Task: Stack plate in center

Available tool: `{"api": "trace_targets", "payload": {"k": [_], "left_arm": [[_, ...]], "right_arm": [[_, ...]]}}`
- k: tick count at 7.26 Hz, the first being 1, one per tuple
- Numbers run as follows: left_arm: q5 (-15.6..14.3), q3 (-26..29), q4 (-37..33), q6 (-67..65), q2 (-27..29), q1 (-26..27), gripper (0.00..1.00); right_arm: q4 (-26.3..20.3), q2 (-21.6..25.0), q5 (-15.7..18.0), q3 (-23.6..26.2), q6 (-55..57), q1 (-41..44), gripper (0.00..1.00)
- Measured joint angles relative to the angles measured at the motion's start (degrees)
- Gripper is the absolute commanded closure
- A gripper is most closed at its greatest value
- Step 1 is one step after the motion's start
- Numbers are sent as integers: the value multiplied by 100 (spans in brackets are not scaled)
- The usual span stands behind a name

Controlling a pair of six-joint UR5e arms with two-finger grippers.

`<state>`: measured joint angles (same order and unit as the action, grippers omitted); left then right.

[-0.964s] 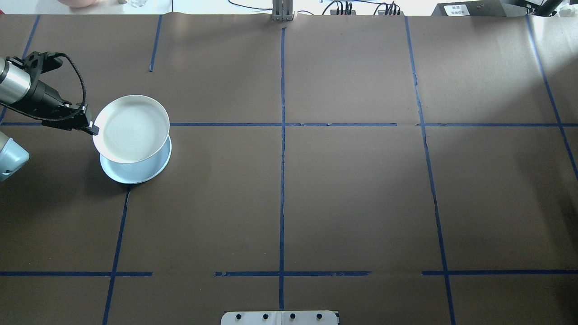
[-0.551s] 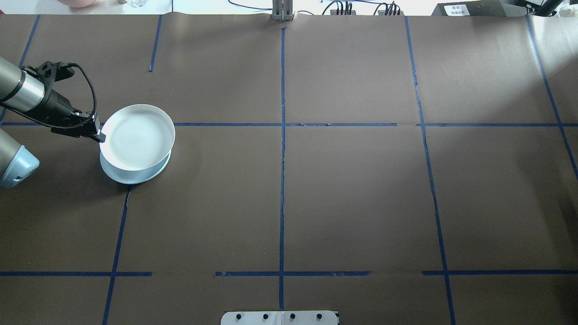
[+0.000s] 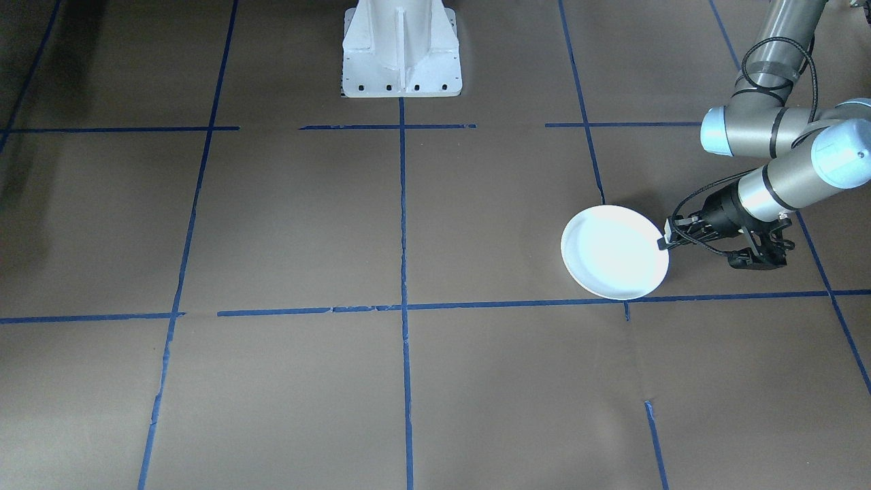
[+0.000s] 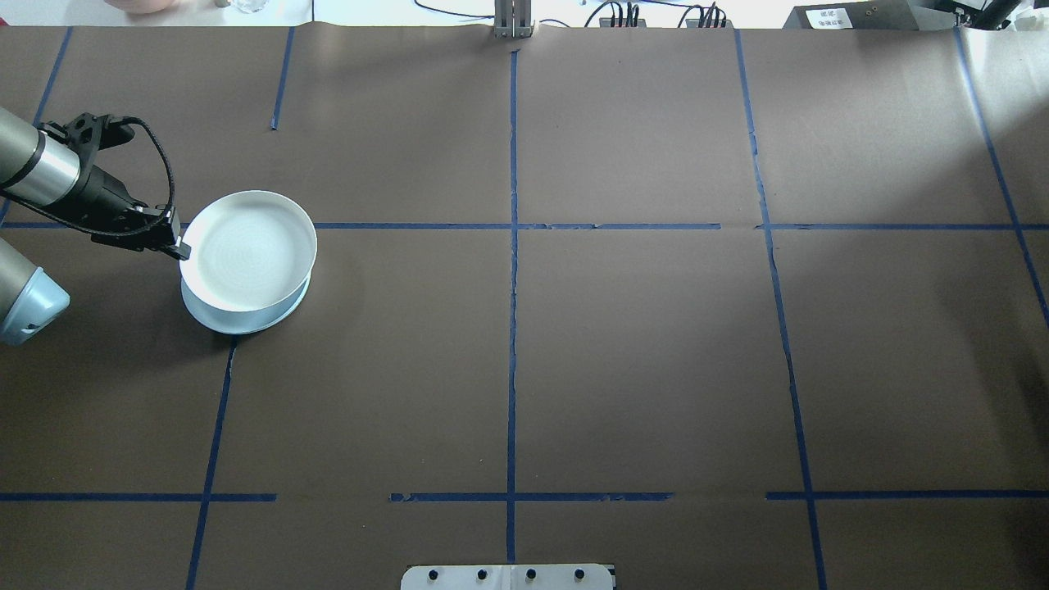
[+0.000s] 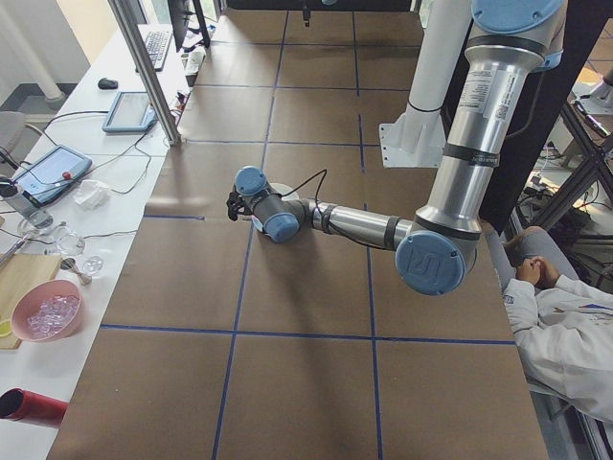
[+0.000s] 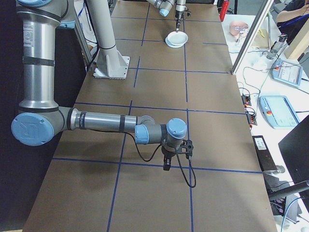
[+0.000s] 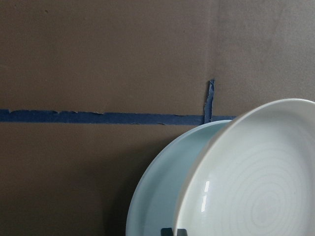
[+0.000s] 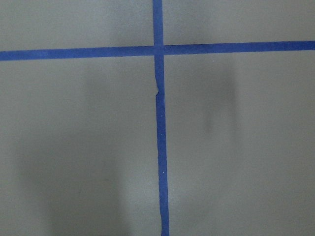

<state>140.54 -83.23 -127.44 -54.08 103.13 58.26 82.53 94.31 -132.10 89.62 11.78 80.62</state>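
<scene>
A white plate (image 4: 246,250) lies a little offset on top of a light blue plate (image 4: 239,322) at the left of the table, well away from the centre tape cross (image 4: 513,226). My left gripper (image 4: 174,245) is shut on the white plate's left rim. In the left wrist view the white plate (image 7: 256,187) overlaps the blue plate (image 7: 160,196), with the fingertips (image 7: 172,231) at the bottom edge. The front-facing view shows the white plate (image 3: 616,252) with the left gripper (image 3: 663,241) at its edge. My right gripper (image 6: 166,166) hangs low over a tape line; I cannot tell its state.
Blue tape lines divide the brown table into squares. The robot base (image 3: 401,51) stands at the near middle edge. A side bench with a pink bowl (image 5: 43,311) and tablets runs along the far side. A seated person (image 5: 565,307) is beside the robot.
The left gripper moved right and lowered the white plate, which was tilted and raised, down over the blue plate. In the last half second almost nothing moved.
</scene>
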Motion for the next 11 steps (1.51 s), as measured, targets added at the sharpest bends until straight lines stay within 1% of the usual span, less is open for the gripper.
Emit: {"api": "trace_targets", "payload": {"k": [4,5,6,7,8,11], "left_arm": [[-1,-116,-1,1,-242,4,100],[-1,-123,-1,-2,-259,-4,94],[-1,-123,0,-5,-261,-13,62],[-1,-124,2,-5,-261,-17,16],[-1,-120,5,-6,-261,-17,0],[-11,-121,11,138,-334,81,0]], "right_arm": [[0,0,0,-2,0,-2,0],[0,0,0,-5,0,-2,0],[0,0,0,-4,0,0,0],[0,0,0,-1,0,1,0],[0,0,0,2,0,0,0],[0,0,0,0,0,0,0]]}}
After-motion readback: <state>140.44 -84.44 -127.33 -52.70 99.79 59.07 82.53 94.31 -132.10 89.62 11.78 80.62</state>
